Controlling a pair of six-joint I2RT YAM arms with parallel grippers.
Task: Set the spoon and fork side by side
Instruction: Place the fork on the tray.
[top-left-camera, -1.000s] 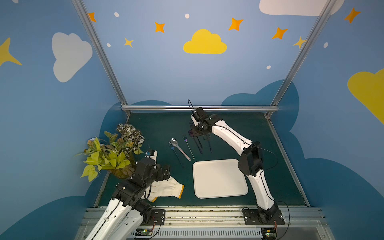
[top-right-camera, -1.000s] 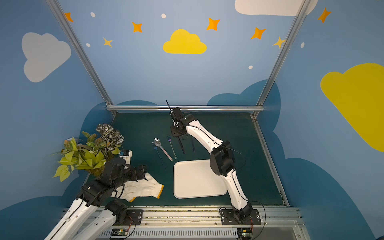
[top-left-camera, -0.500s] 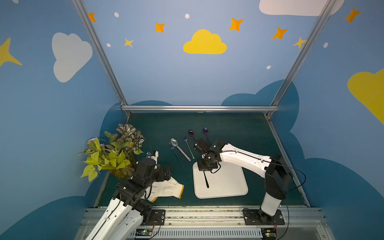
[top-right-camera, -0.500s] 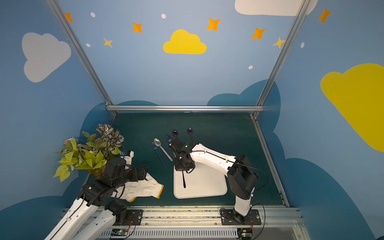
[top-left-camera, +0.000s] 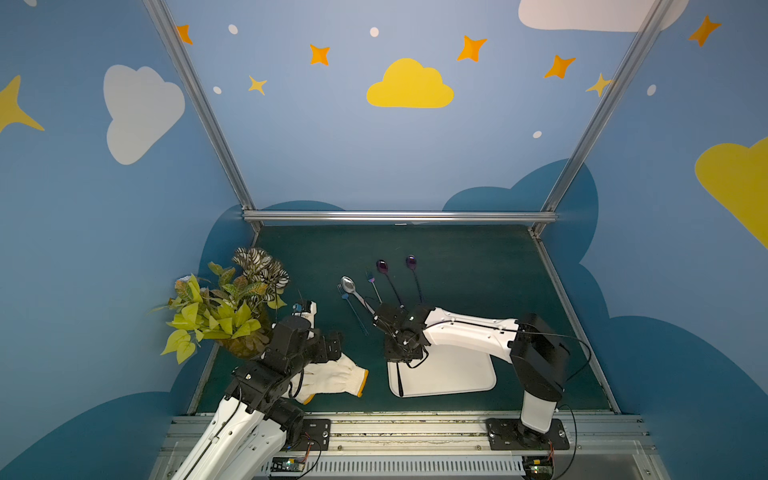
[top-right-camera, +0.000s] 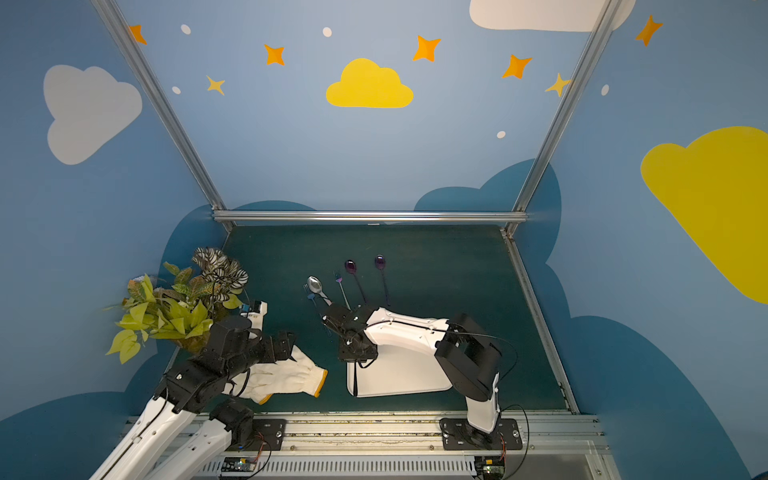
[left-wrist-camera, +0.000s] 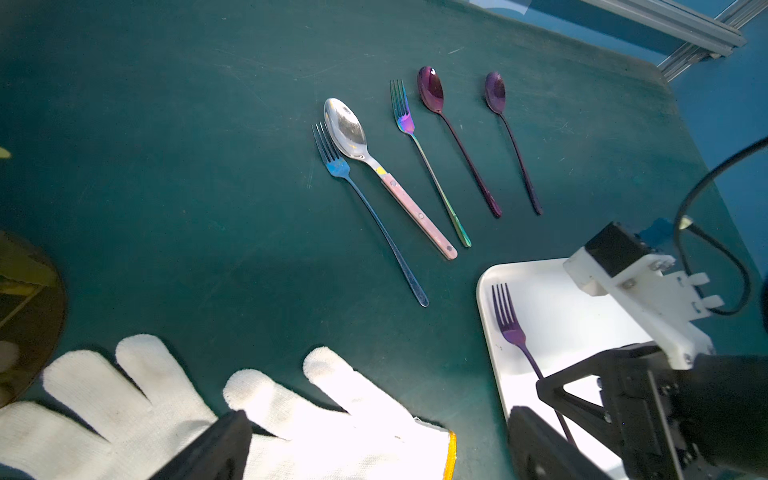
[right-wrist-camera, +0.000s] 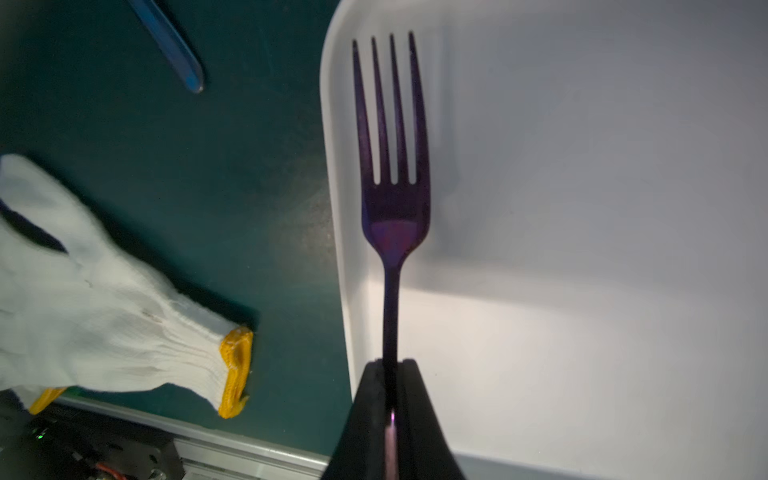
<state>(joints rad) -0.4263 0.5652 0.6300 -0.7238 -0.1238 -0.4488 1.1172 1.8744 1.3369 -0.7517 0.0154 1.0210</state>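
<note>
Against the frame a second back, find the right arm pulled in from the far cutlery row; against the half-second frame, find the purple fork (top-left-camera: 400, 380) carried nearer the left rim of the white tray (top-left-camera: 457, 374). See the right gripper (right-wrist-camera: 388, 365) pressed together on the fork's handle, tines pointing away from the jaws, over the tray; cannot tell tine contact with the tray floor. See the left gripper (left-wrist-camera: 374, 436) spread wide over the white glove (left-wrist-camera: 124, 399), same pose as a second back. On the green mat (left-wrist-camera: 166, 166), unmoved: blue fork (left-wrist-camera: 365, 203), silver spoon (left-wrist-camera: 353, 133) just beside it, rainbow fork (left-wrist-camera: 428, 166), a purple spoon (left-wrist-camera: 432, 91), a second purple spoon (left-wrist-camera: 496, 93) well apart from the held fork. Clearest in the left wrist view: colours and tines of that row. Only in the right wrist view: the pinch itself, close up. Only in both top views: the right arm whole, the left arm cut off by the bottom edge, and the potted plant (top-left-camera: 224, 307) in full beside the left arm
</note>
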